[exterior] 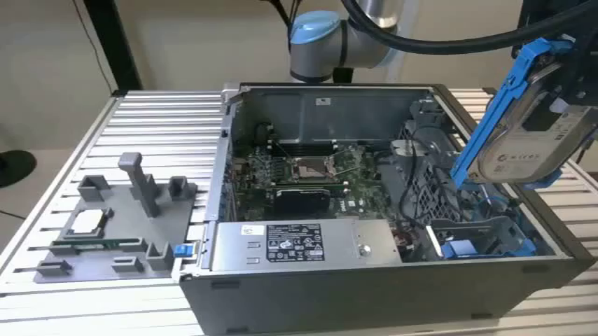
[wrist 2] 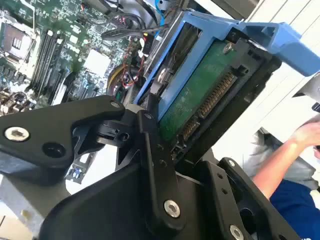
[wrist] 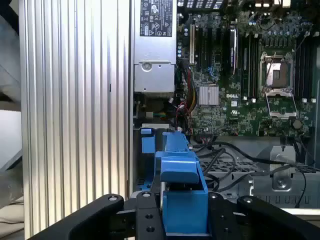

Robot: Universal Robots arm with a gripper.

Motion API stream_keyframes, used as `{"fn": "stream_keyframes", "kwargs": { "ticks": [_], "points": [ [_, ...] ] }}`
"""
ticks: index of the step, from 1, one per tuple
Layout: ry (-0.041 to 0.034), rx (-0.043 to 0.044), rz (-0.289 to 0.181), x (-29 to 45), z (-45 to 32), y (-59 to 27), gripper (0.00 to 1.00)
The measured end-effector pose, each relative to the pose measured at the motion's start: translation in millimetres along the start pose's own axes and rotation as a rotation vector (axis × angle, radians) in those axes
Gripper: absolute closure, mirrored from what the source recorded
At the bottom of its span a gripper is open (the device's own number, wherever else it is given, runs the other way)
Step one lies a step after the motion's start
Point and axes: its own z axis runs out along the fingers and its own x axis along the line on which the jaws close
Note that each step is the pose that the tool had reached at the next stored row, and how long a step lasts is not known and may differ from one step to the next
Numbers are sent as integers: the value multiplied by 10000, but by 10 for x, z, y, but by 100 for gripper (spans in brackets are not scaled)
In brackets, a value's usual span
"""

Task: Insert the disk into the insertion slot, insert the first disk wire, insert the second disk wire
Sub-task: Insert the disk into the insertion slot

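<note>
Disk (exterior: 516, 148) in jaws, long axis near-upright

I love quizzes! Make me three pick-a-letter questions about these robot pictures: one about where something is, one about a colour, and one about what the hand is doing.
1. Where is the disk compared with the open computer case?
A. lying flat inside it
B. held up in the air over it
C. underneath it

2. What colour is the carrier frame around the disk?
A. red
B. blue
C. yellow

3. What is the hand doing?
A. open and empty
B. shut on a wire
C. shut on the disk

Answers:
1 B: the exterior view shows the disk tilted in the air at that view's right, not yet in the insertion slot.
2 B: the frame is bright blue in every view.
3 C: both wrist views show the black fingers clamped on the disk's frame.
</note>
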Motion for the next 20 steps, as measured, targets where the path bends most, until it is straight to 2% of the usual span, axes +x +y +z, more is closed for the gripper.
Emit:
{"fn": "stream_keyframes", "kwargs": {
  "ticks": [14, 20],
  "points": [
    [5, 0, 0, 6, 5, 0, 100],
    [-3, 0, 17, 102, 61, -4, 100]
  ]
}}
